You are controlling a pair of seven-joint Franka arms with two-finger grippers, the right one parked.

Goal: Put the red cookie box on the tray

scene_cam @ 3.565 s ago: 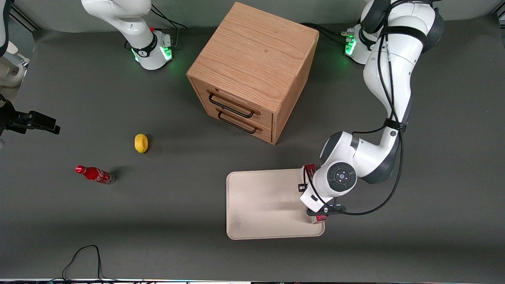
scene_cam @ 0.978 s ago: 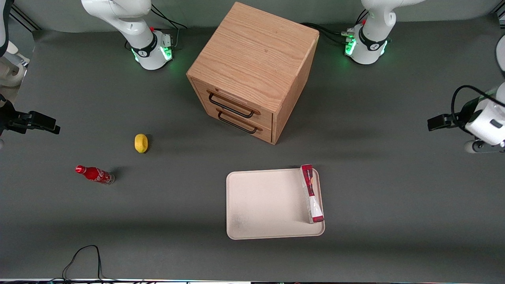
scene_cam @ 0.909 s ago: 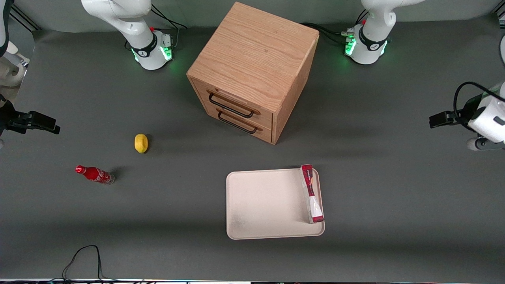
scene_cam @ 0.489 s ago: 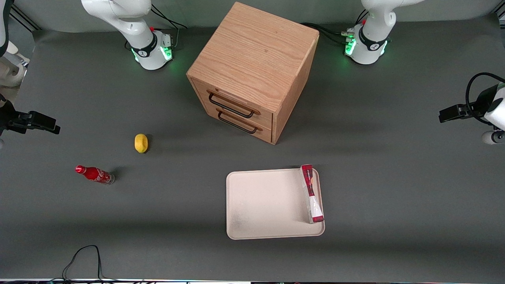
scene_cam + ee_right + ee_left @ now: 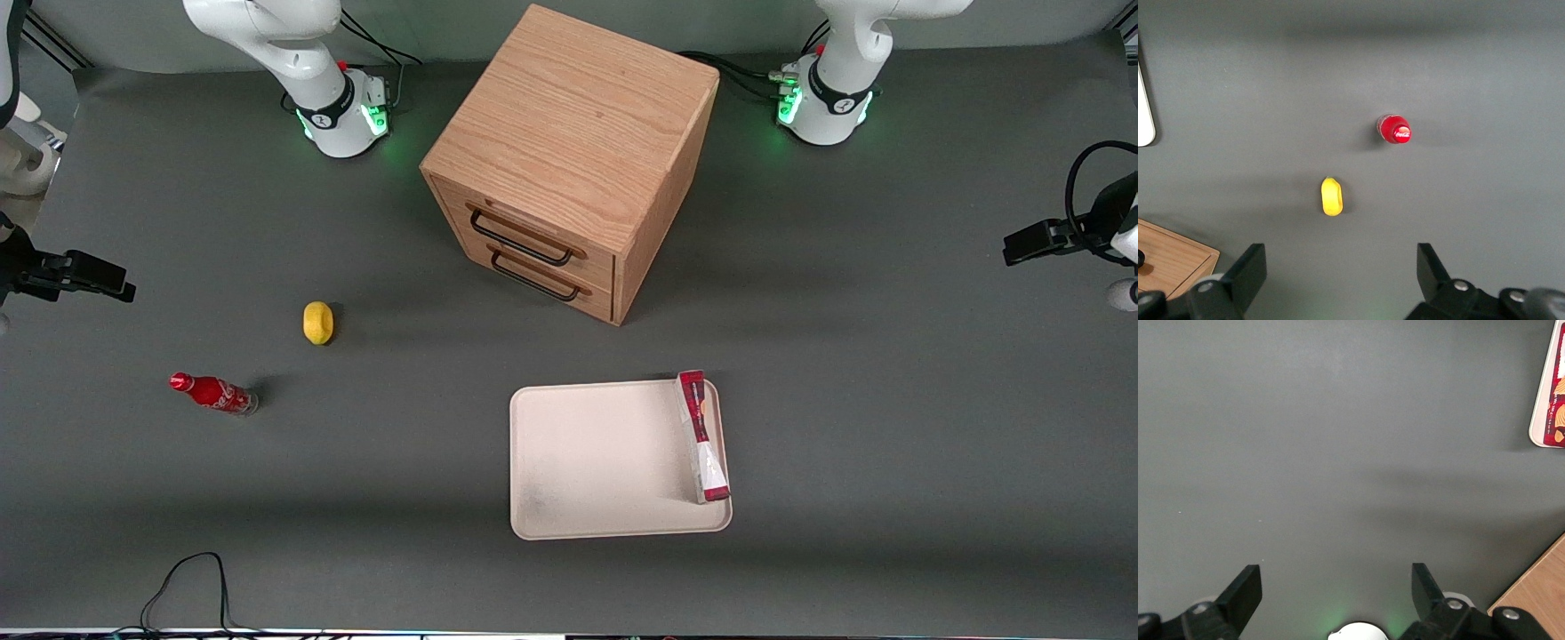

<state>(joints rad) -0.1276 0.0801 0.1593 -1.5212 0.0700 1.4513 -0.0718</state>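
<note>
The red cookie box point(image 5: 702, 436) rests on the cream-white tray point(image 5: 596, 462), along the tray's edge toward the working arm's end. Nothing touches it. The left wrist view catches a strip of the box point(image 5: 1558, 393) and the tray's rim point(image 5: 1540, 420). My gripper point(image 5: 1335, 580) hangs open and empty high above bare grey tabletop, well away from the tray toward the working arm's end. In the front view only part of its hand point(image 5: 1111, 240) shows at the frame's edge.
A wooden drawer cabinet point(image 5: 569, 160) stands farther from the front camera than the tray. A yellow lemon-like object point(image 5: 318, 322) and a small red soda bottle point(image 5: 213, 393) lie toward the parked arm's end. A black cable point(image 5: 191, 578) loops near the front edge.
The gripper, down at the box on the tray 3.6 s ago, has let go and pulled away. Over the last second it has slid farther toward the working arm's end. The box has not moved.
</note>
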